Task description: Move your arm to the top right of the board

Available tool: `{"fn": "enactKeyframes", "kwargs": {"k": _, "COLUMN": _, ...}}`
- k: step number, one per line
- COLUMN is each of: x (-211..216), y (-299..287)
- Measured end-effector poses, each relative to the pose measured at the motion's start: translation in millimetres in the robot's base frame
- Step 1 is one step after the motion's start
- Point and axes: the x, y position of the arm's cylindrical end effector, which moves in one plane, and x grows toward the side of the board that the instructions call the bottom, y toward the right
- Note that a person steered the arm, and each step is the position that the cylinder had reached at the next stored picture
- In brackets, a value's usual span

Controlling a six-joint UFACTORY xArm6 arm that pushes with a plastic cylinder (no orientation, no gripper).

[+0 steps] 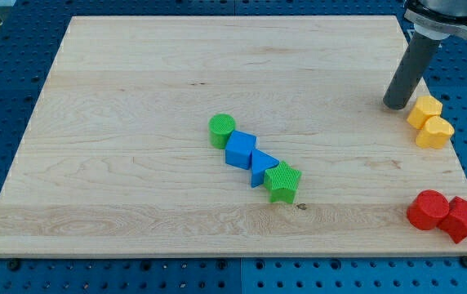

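My tip (396, 105) rests on the wooden board (135, 98) near its right edge, in the upper right part, just to the left of two yellow blocks (429, 121) that sit together. A row of blocks lies in the middle of the board: a green cylinder (222, 129), a blue cube (240, 149), a blue triangular block (262, 167) and a green star-shaped block (282, 181). They touch one another in a diagonal line. The tip is far to the right of and above that row.
A red cylinder (427, 210) and a red star-shaped block (463, 218) sit at the board's lower right corner. The board lies on a blue perforated table (5, 90). The arm's dark body (446, 12) enters from the view's top right.
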Motion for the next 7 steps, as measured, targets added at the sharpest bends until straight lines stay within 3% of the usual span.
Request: {"fn": "enactKeyframes", "kwargs": {"k": 7, "x": -14.3, "y": 0.0}}
